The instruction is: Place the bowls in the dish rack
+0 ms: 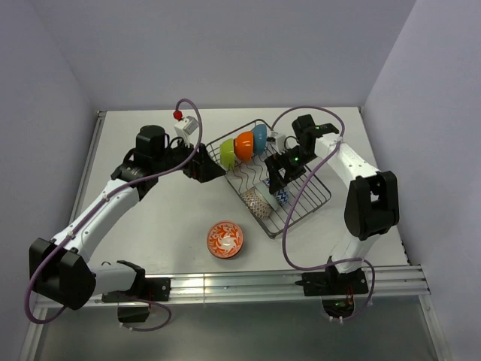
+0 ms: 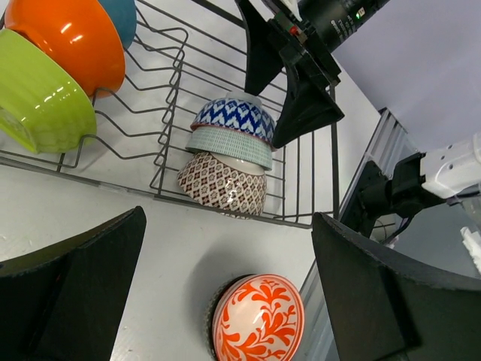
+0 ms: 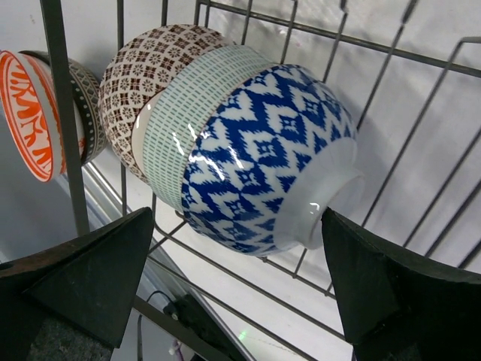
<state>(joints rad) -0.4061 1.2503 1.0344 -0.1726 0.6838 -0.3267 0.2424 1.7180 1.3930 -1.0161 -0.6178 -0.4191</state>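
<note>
**Two open claws at a part-loaded dish rack**

The right claw (image 3: 239, 226) is spread wide. Just ahead of it, a blue zigzag bowl (image 3: 263, 165) lies on its side in the dish rack (image 3: 62, 113), nested against a pale checked bowl (image 3: 169, 135) and a brown patterned bowl (image 3: 131, 83). The left claw (image 2: 229, 226) is also spread, outside the rack. A red-orange bowl (image 2: 258, 320) sits on the tabletop (image 2: 90, 195). Near the left claw in the rack stand a lime green bowl (image 2: 37, 98), an orange bowl (image 2: 71, 41) and a blue bowl (image 2: 120, 15).

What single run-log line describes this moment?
dark wire dish rack: lime green bowl, orange bowl, blue bowl, three nested patterned bowls | table: red-orange patterned bowl | left gripper: open | right gripper: open at blue-zigzag bowl
</note>
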